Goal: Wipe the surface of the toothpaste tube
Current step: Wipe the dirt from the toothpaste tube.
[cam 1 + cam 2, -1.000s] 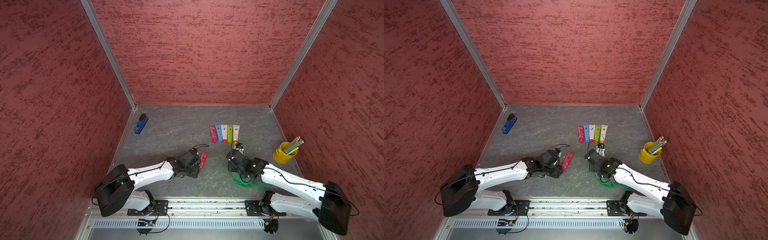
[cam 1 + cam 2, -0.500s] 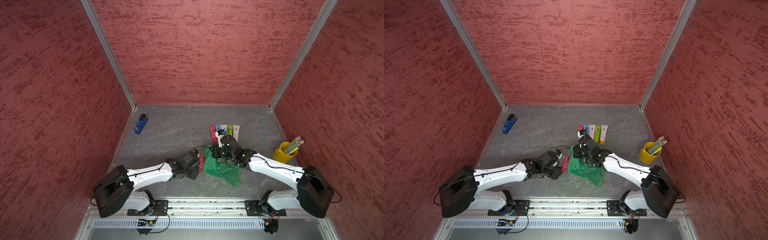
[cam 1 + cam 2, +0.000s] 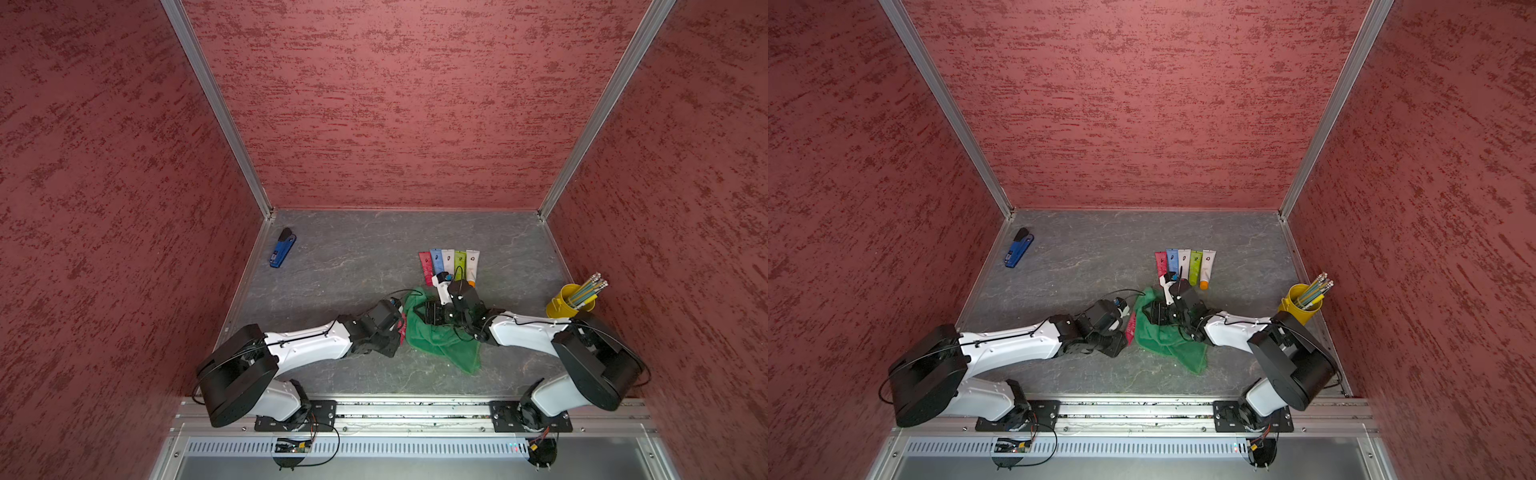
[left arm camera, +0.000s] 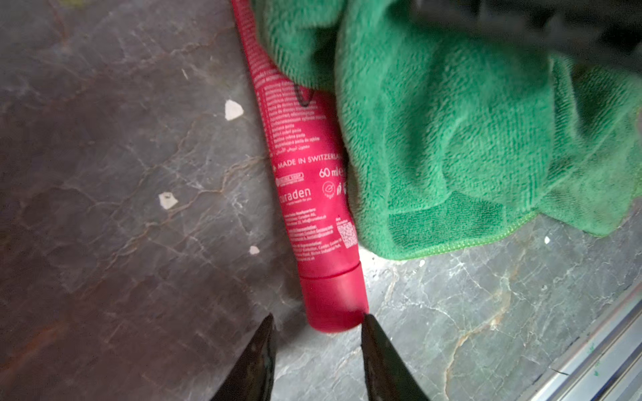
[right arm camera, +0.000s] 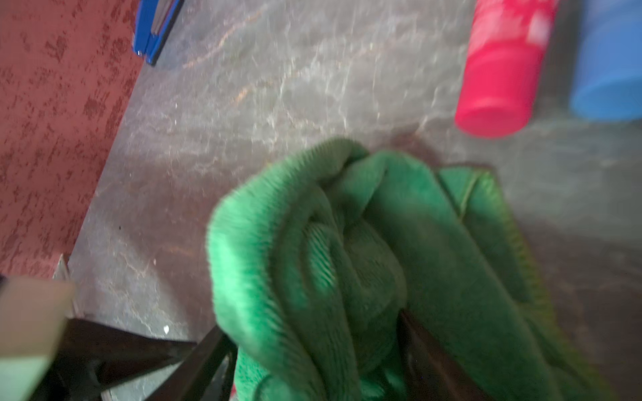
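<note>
Bracing the toothpaste tube (image 4: 312,194) for wiping
It lies near-centre, with the green cloth (image 4: 469,139) draped over its right edge, ready to rub. My left gripper (image 4: 317,317), narrowly open, touches the cap (image 4: 333,298) with one tip, apparently to brace it. My right gripper (image 5: 312,326) straddles bunched cloth; gripped or loose, I cannot tell.

toothpaste tube (image 4: 312,194) red, white print | cloth (image 4: 451,139) green | table (image 3: 353,257) grey, veined | cup (image 3: 562,304) yellow

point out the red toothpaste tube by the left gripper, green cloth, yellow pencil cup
red toothpaste tube (image 4: 314,194): left wrist view, printed body
green cloth (image 4: 451,139): left wrist view, middle fold
yellow pencil cup (image 3: 560,305): in a top view, outer wall
</note>
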Robot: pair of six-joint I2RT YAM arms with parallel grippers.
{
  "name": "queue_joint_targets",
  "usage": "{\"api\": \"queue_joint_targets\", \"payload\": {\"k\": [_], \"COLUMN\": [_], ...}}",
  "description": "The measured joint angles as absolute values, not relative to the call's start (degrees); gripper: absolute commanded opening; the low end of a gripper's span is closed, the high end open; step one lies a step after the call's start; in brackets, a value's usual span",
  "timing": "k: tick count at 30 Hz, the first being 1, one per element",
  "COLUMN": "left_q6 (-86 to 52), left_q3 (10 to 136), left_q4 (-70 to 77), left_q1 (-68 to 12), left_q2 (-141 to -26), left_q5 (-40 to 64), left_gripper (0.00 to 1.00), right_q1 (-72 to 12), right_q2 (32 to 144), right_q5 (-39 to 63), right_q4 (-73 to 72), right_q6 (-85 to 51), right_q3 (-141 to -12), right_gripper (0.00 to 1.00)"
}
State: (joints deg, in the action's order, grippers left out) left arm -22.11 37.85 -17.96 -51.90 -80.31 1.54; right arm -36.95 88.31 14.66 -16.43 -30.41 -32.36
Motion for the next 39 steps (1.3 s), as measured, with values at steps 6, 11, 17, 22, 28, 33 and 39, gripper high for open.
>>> {"api": "queue_joint_targets", "payload": {"k": [6,11,17,22,28,33,39], "left_q6": [-21.28,-20.56,-19.92,-19.57,-18.72,-18.26,-18.04], "left_q3": [40.14,41.74,40.45,38.44,35.29,35.11,35.11], "left_q4": [-16.23,-15.90,-14.41,-13.10,-13.08,-12.88,-12.95], "left_q1": [-51.90,-52.27,-51.75,-51.37,-51.20,-50.72,-50.19], "left_q2": [-84.58,-88.05,-87.70,-86.02,-82.48,-82.41,-82.39], "left_q5": [1.87,0.93,-0.12,-0.36,-0.27,-0.05,0.25], "left_gripper": [0.54,0.44,0.33,0.33,0.21,0.17,0.13], "right_q1": [-36.97,-36.97,-36.97,-36.99,-37.54,-37.71,-39.27], "right_q2": [90.65,90.65,89.23,89.30,94.32,99.22,101.30], "right_q5": [16.27,15.51,13.04,13.02,14.66,16.34,19.44], "right_q4": [-20.23,-21.37,-20.45,-20.21,-23.88,-28.40,-35.03], "right_q6": [-30.30,-29.36,-28.51,-27.46,-28.21,-29.78,-31.97], "right_q3": [-31.16,-31.11,-31.11,-32.73,-34.92,-34.89,-33.98], "right_gripper": [0.65,0.31,0.43,0.68,0.57,0.31,0.05]}}
